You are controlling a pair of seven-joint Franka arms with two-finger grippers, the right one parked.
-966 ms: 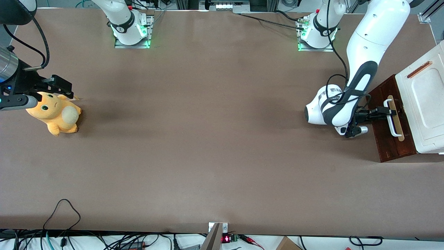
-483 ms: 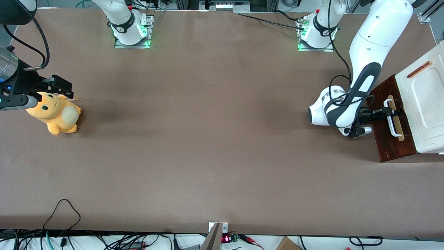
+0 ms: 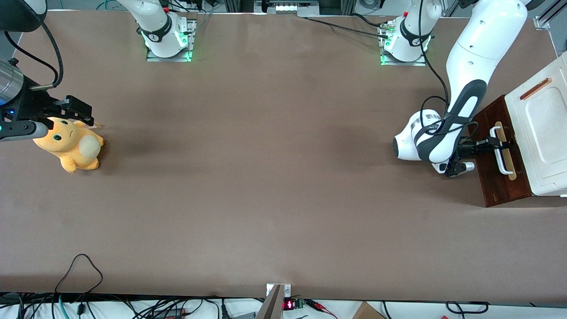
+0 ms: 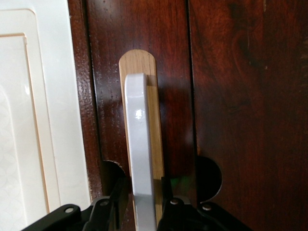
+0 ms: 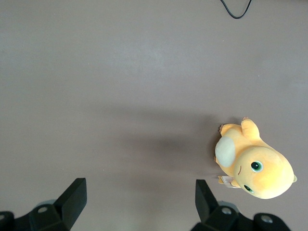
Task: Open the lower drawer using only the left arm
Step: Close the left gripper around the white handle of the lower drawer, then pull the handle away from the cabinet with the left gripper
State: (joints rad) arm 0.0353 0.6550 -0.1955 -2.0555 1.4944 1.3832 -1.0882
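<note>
Front view. Brown table (image 3: pixel 266 177). Cabinet at the working arm's end of the table: white moulded panel (image 3: pixel 542 133) with a thin orange-brown bar (image 3: pixel 535 88); below it the lower drawer (image 3: pixel 491 177), dark red-brown wood, with a white loop handle (image 3: pixel 502 155) on a pale wood strip (image 3: pixel 509 164). Left arm (image 3: pixel 469 66), glossy white with dark joint bands, reaches down from its base (image 3: pixel 403 44) to the drawer front. Gripper (image 3: pixel 492 142), small and black, sits at the handle's end farther from the camera. Orange plush toy (image 3: pixel 71 148) lies toward the parked arm's end of the table, well apart from the drawer.

Left wrist view. Lower drawer front (image 4: pixel 240 96) fills the frame, dark and glossy, white panel edge (image 4: pixel 29 120) beside it. White handle (image 4: pixel 140 144) runs along the pale strip (image 4: pixel 139 62). Gripper (image 4: pixel 143 209): one black finger (image 4: pixel 103 211) on each side of the handle bar, jaws narrowly parted and straddling it; contact with the bar cannot be confirmed.

Right wrist view. Bare brown table surface (image 5: pixel 120 86); orange plush toy (image 5: pixel 255 166) lying on it; a loop of black cable (image 5: pixel 236 12) at the table edge.
</note>
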